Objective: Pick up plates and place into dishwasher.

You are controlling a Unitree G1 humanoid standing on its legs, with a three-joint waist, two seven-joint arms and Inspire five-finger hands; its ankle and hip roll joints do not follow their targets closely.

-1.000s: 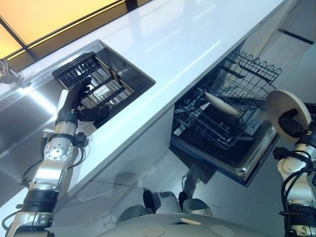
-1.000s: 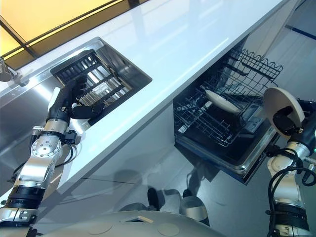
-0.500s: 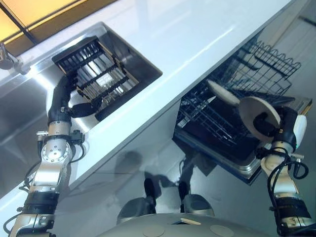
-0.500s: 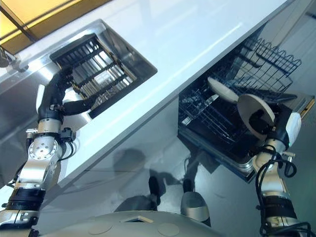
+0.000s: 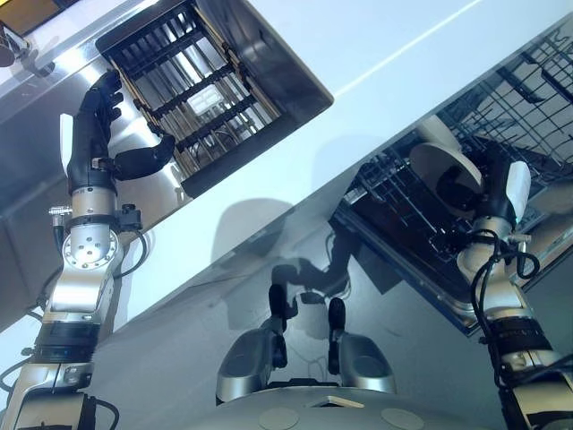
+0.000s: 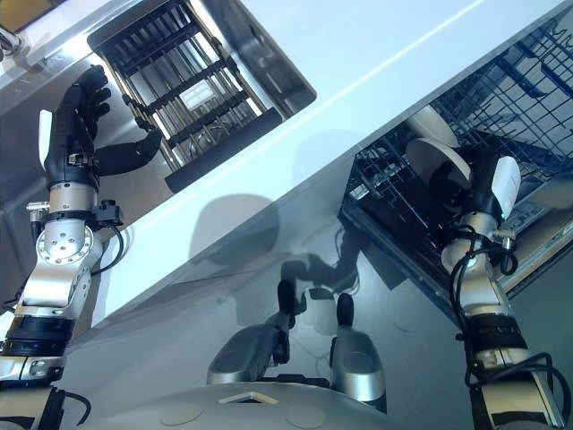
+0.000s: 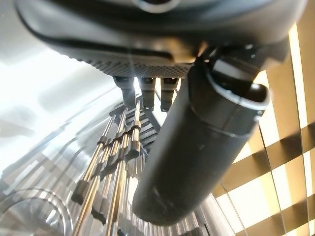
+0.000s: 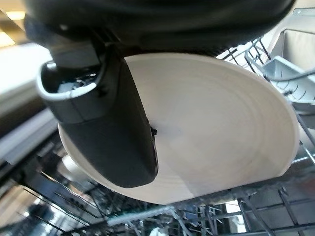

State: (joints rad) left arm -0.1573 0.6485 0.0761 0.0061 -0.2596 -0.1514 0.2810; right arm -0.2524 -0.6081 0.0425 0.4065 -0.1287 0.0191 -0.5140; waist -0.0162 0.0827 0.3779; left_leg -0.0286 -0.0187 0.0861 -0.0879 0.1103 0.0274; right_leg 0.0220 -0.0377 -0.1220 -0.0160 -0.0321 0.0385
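Plate (image 8: 216, 132) held on edge over the dishwasher rack (image 5: 403, 206), face tilted toward the white desk (image 5: 358, 54); second plate (image 6: 434, 125) apparently already racked behind. Right hand (image 5: 497, 193) fingers clamped on it. Risk: rim catching a tine and slipping. Left hand (image 5: 94, 134), fingers apart, hovers by the sink rack (image 5: 192, 90).

Matt cream plate (image 8: 221, 132), wire rack (image 5: 537, 98)

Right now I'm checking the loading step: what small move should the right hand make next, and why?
Probably ease the plate down between the dishwasher rack wires, then let go. The right hand holds it over the rack, beside another plate already there.
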